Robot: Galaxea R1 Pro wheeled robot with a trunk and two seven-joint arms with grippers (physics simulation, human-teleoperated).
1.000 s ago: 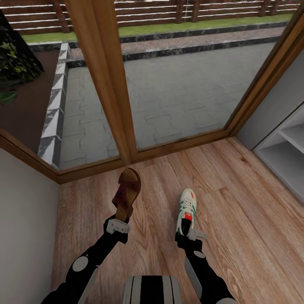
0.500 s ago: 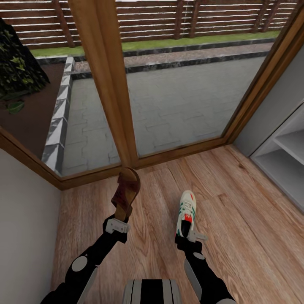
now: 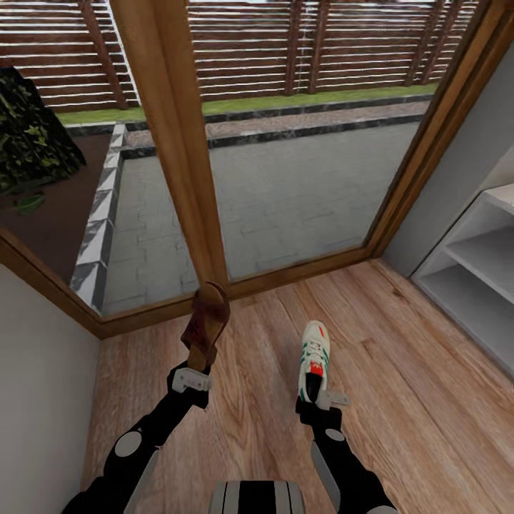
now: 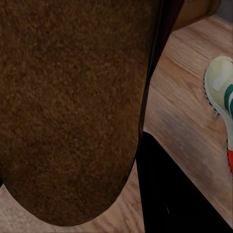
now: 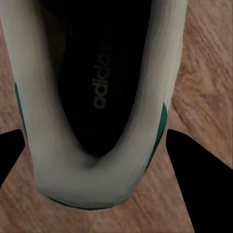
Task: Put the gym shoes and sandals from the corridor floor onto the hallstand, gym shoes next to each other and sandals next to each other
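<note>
A dark brown sandal stands tilted up in front of the window post, held at its heel by my left gripper, which is shut on it. Up close in the left wrist view the sandal shows as a broad brown surface. A white gym shoe with green stripes and a red patch points away from me, and my right gripper is shut on its heel. In the right wrist view the gym shoe shows its dark insole, with a black finger on each side. The corridor floor is wood-grain plank.
A pale grey-white shelf unit with open shelves stands at the right. A wooden-framed glass wall lies ahead, with a paved yard behind it. A plain wall closes the left side.
The view has tilted up and shifted, showing more of the fence and the shelf unit. Both grippers keep hold of their shoes; the sandal sits slightly further left.
</note>
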